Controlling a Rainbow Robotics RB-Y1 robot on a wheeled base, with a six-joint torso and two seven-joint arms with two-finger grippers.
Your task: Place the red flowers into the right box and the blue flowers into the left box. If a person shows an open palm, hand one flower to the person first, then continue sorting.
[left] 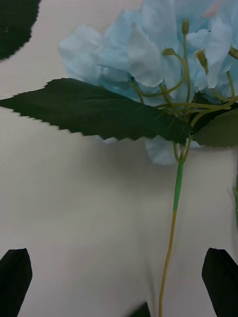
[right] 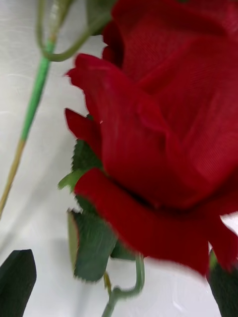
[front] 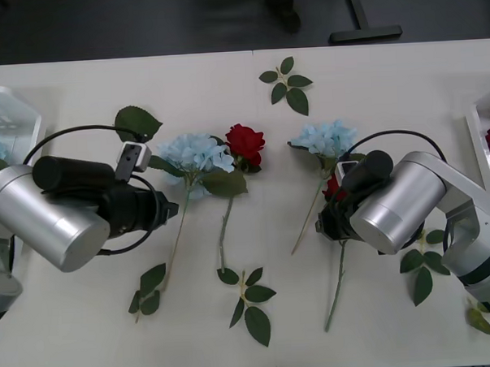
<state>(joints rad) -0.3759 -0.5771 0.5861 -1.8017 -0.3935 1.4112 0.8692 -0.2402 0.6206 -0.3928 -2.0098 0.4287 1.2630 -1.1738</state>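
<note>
White table, blue flower ahead of open jaws — stem between

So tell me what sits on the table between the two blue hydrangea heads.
In the front view, a red rose lies between the left hydrangea and the right hydrangea, touching the left one.

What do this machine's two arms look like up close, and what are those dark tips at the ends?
Each arm is a fat, smooth silver-grey cylinder ending in a black wrist section. Thin black cables loop off both. The left gripper carries a small grey-and-white box on top; its fingers are black, blunt, wedge-shaped tips. The right gripper is black too, with dark fingers.
</note>
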